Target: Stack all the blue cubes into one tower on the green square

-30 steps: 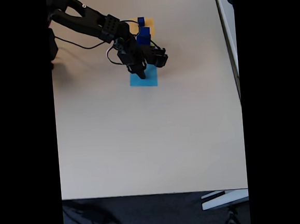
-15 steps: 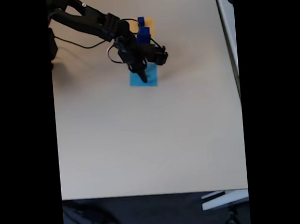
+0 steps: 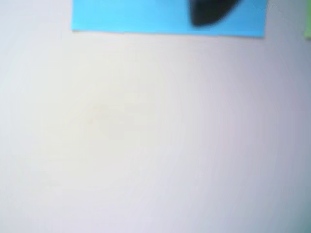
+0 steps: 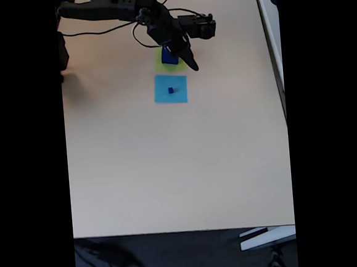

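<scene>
In the fixed view, a small blue cube sits on the light-blue square. Just beyond it, a larger blue cube rests on the green square. My gripper hangs beside that cube; I cannot tell its state.

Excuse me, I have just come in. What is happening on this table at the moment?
A single black robot arm is sorting blue cubes on a beige table. In the fixed view its tool hangs above the green square, where one dark blue cube sits. Whether the tool is open or shut cannot be told. A much smaller blue cube lies alone on the light-blue square, just nearer the camera. No tower is visible yet.
</scene>
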You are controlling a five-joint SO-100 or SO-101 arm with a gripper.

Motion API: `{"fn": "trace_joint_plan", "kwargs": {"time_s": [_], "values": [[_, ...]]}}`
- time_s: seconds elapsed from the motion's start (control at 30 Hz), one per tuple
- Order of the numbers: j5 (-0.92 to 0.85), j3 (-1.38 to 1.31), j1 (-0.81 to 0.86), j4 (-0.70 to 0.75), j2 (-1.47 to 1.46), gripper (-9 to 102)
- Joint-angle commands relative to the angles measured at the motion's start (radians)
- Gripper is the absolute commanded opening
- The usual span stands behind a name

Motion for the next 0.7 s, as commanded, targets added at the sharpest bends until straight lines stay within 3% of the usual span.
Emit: {"fn": "trace_joint_plan", "kwargs": {"time_s": [0.0, 0.27, 0.67], "values": [[0.011, -0.158, -0.032, -0.005, 0.089, 22], [0.055, -0.417, -0.164, -0.009, -0.009, 24], [0.067, -0.471, -0.353, -0.077, -0.091, 34]]}}
